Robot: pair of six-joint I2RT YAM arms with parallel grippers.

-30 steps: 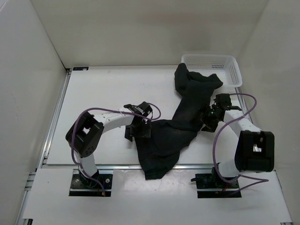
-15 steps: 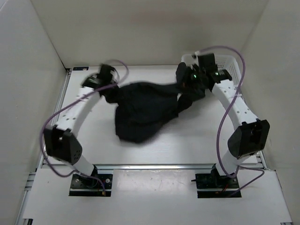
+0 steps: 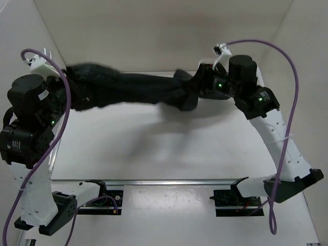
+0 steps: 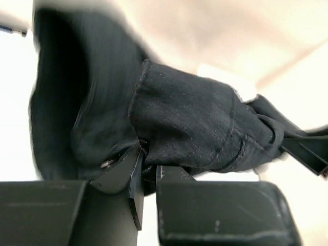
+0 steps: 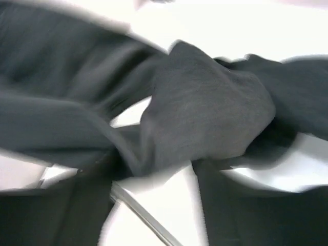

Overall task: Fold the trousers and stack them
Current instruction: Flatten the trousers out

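Observation:
The black trousers [image 3: 133,89] hang in the air above the table, stretched in a long band from left to right across the back. My left gripper [image 3: 69,86] holds their left end; in the left wrist view its jaws [image 4: 148,161] are shut on a fold of the dark cloth [image 4: 195,128]. My right gripper [image 3: 200,87] is at the bunched right end. The right wrist view is blurred, but the fingers [image 5: 159,166] stand wide apart, with a lump of cloth [image 5: 205,113] lying across their tips.
Both arms are raised high, the left one [image 3: 28,123] against the left wall and the right one [image 3: 256,100] at the back right. The white table [image 3: 154,148] lies below the cloth, with a metal rail [image 3: 154,182] along its near edge. Purple cables loop from both arms.
Both arms have risen from the table and swung apart, lifting the trousers and pulling them out lengthwise. The left gripper has shut on the cloth. The right jaws have spread again.

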